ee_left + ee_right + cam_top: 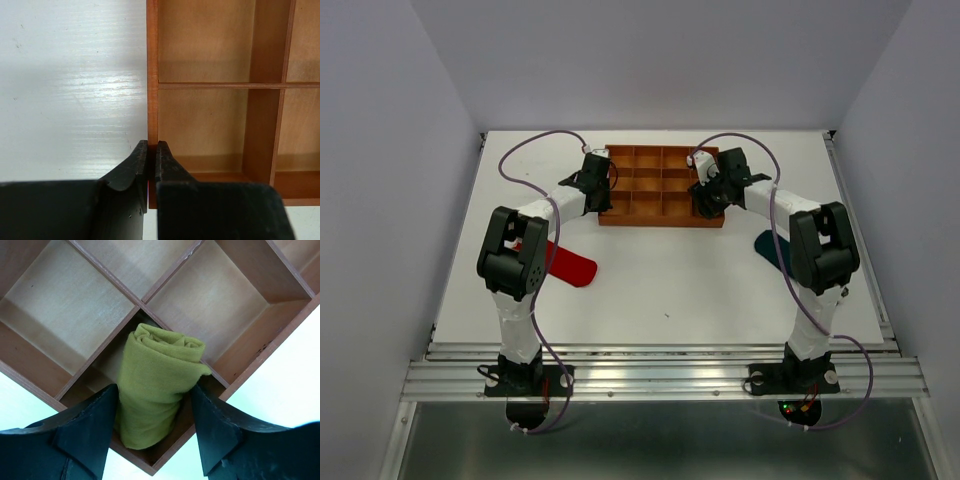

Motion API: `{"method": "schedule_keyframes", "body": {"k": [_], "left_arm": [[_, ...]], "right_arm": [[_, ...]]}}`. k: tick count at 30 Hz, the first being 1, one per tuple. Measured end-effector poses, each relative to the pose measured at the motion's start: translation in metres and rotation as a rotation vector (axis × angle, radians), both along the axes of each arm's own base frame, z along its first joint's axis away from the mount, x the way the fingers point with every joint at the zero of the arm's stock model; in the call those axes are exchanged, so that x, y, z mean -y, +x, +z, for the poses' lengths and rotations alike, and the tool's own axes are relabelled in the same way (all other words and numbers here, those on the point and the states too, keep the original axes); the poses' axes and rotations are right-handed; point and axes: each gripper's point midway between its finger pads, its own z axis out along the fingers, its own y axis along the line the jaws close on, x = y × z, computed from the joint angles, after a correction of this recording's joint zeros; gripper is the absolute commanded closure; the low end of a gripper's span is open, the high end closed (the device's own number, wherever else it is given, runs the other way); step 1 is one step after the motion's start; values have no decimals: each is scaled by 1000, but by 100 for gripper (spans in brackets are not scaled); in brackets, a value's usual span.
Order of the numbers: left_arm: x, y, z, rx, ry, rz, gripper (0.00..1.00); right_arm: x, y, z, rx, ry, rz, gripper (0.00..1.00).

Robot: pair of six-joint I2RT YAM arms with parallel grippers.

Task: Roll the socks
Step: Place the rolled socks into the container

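Socks show as two in the top view: a flat red fabric sock [570, 266] lies on the white bench [670, 290] beside the left arm's elbow, and a dark teal fabric sock [769, 250] lies on the right, half hidden behind the right arm. An orange-brown gridded wooden tray [645, 186] sits at the far middle of the bench. The left gripper [597, 182] is at its left edge, and the right gripper [710, 202] is over its near right corner.

In the left wrist view, the left gripper [151, 146] is clamped on the tray's [152, 75] left outer wall, which runs straight into the narrow slot between the fingers.

In the right wrist view, a yellow-green fabric sock [155, 390], rolled into a bundle, stands in the tray's [45, 375] corner compartment. The right gripper [154, 391] has its fingers apart, one on each side of the roll. Whether they touch it cannot be told.
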Motion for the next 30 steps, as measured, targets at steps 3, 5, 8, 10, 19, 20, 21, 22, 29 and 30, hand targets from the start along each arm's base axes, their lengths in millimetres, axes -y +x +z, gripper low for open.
{"method": "schedule_keyframes", "body": {"k": [3,5,8,10,19,20,21,22,29,30], "left_arm": [[0,0,0,0,0,-1,100],[0,0,0,0,1,-1,100],[0,0,0,0,1,-1,100],[0,0,0,0,1,-1,100],[0,1,0,-4,2,-1,100],[0,1,0,-4,2,-1,100],[0,1,0,-4,2,-1,100],[0,1,0,-5,2,-1,100],[0,1,0,-6,2,-1,100],[0,1,0,-7,2,-1,100]], "right_arm": [[0,-1,1,-5,2,-5,34],[0,-2,3,-7,4,-10,33],[1,-4,5,-11,5,-16,32],[2,-5,8,-12,6,-19,32],[1,-5,29,20,27,-29,32],[1,-5,30,22,29,-29,33],[1,-5,30,22,29,-29,34],[1,-5,30,21,30,-31,34],[-3,-6,30,19,48,-24,35],[-3,-6,30,18,51,-24,34]]}}
